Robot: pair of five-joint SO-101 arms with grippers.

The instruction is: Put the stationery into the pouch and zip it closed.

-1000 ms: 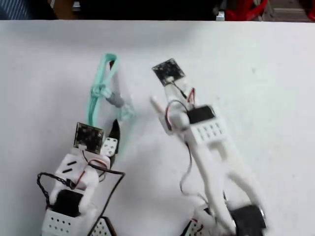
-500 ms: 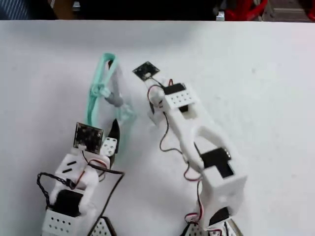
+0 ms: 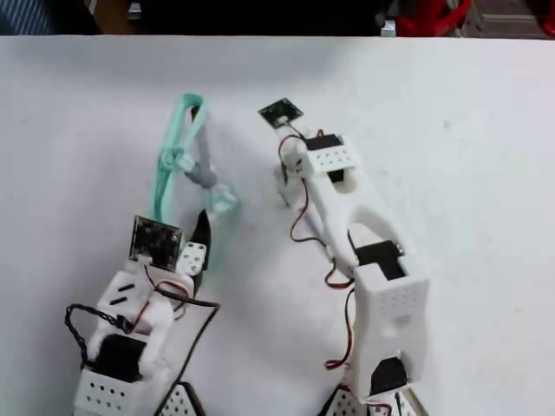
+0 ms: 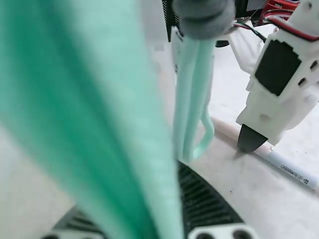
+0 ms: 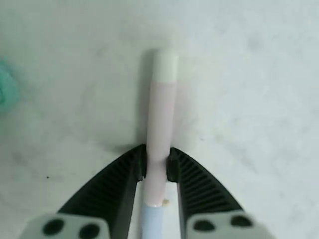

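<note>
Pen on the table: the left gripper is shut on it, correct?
No: the right gripper is shut on the pen, as the right wrist view shows; the pen does lie on the table. The left gripper holds the pouch.

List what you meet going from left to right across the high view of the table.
left arm → pouch → right arm, with the right gripper shut on the pen
</note>
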